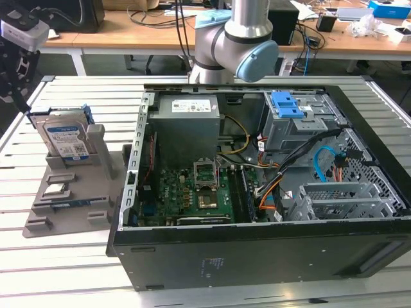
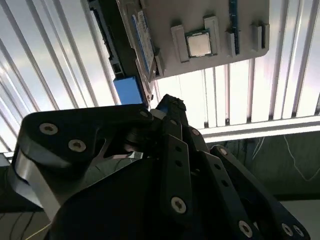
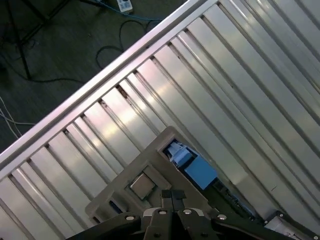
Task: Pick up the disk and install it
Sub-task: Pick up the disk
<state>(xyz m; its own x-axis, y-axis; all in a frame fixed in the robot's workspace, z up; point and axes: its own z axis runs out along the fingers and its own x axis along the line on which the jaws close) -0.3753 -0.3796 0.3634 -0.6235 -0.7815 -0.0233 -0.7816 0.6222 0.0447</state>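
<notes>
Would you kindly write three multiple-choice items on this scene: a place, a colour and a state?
1. Where is the disk? A. in the grey stand B. on the floor C. on a chair
2. What colour is the drive cage's tab in the computer case? A. red B. blue C. yellow
3. How does the disk sit? A. lying flat B. upright on edge C. hanging by a cable
Answers: 1 A, a stand slot holds it; 2 B, the tab is bright blue; 3 B, its label faces sideways.
</notes>
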